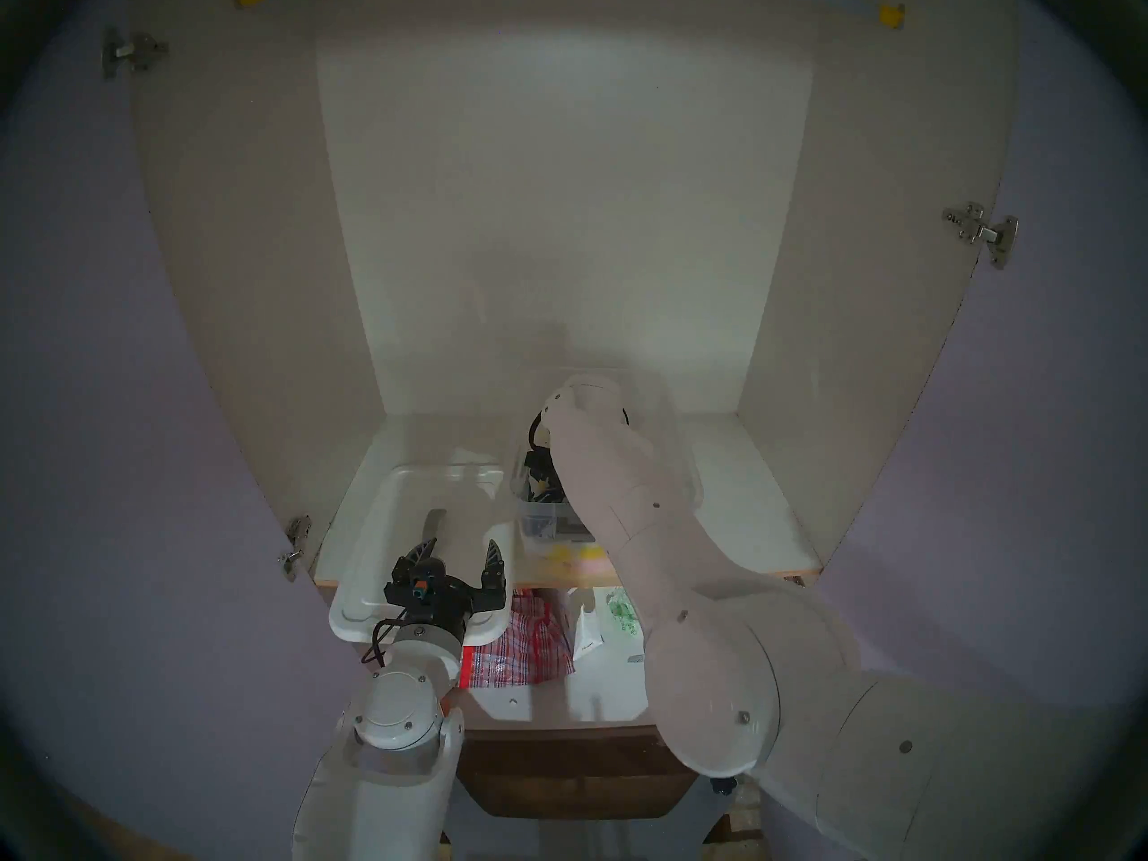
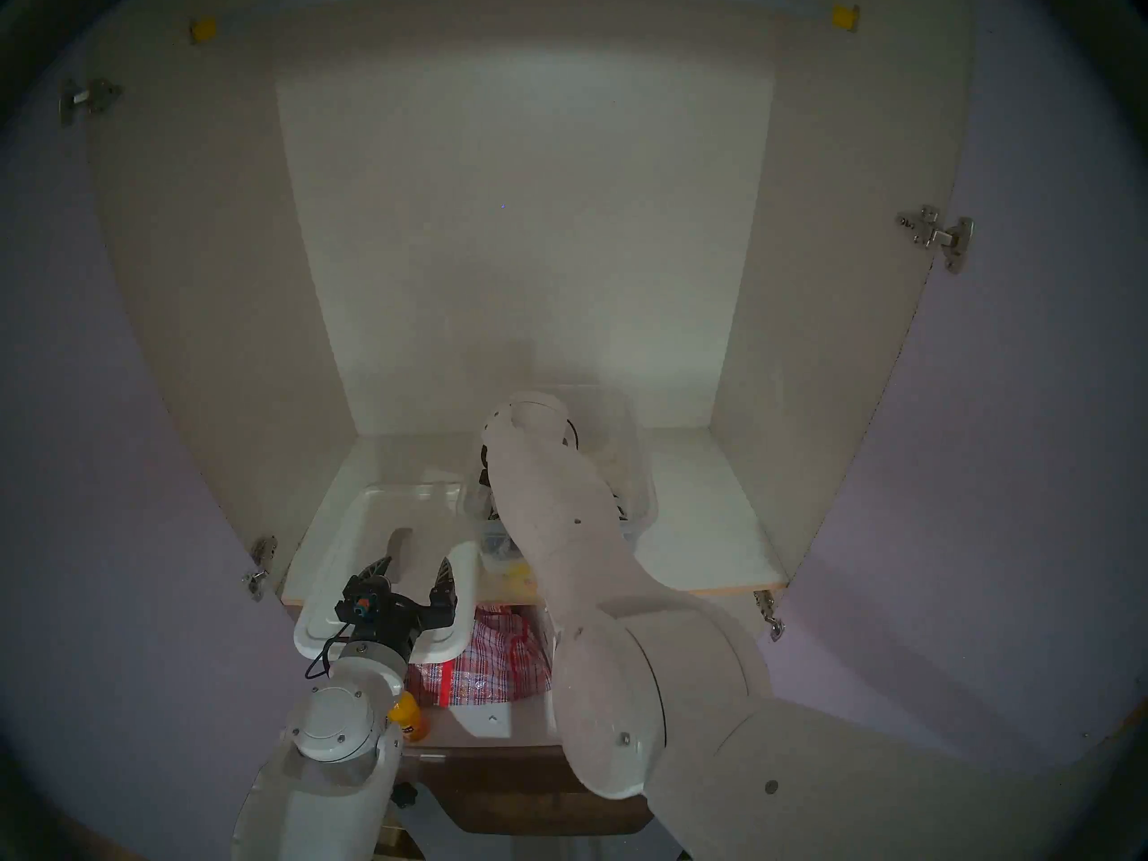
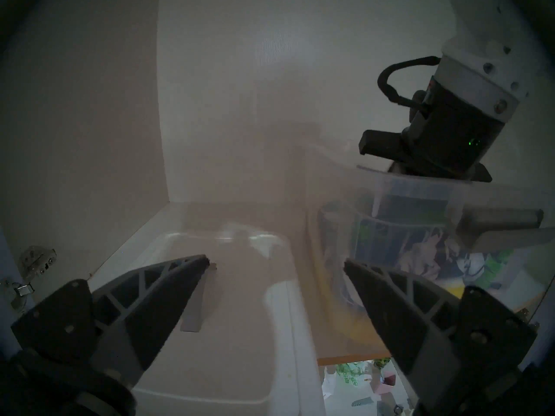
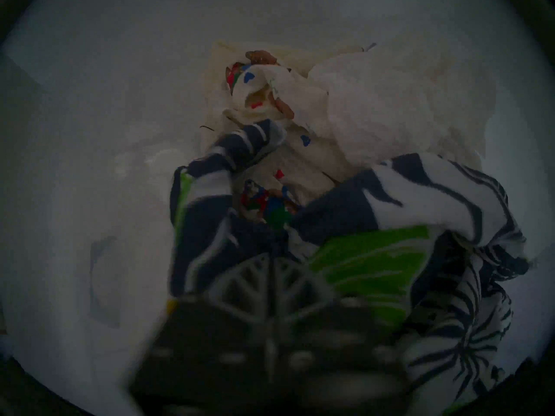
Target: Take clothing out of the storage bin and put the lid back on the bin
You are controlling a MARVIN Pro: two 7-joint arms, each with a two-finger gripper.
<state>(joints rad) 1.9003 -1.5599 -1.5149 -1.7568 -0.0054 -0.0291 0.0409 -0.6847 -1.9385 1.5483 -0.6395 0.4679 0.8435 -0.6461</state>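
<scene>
right gripper (image 4: 271,274): fingers together, pinching clothing (image 4: 360,256) inside storage bin (image 3: 390,214)
left gripper (image 1: 460,561): spread, empty, above lid (image 1: 397,499)
clutter: cream fabric (image 4: 375,106) beyond right gripper

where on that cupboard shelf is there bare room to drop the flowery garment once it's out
The widest bare patch of the shelf lies right of the storage bin, up to the cupboard's right wall. A narrower strip runs behind the lid. The left half is crowded: the lid fills it, with the open left pincer above it. The right pincer is inside the bin.
</scene>
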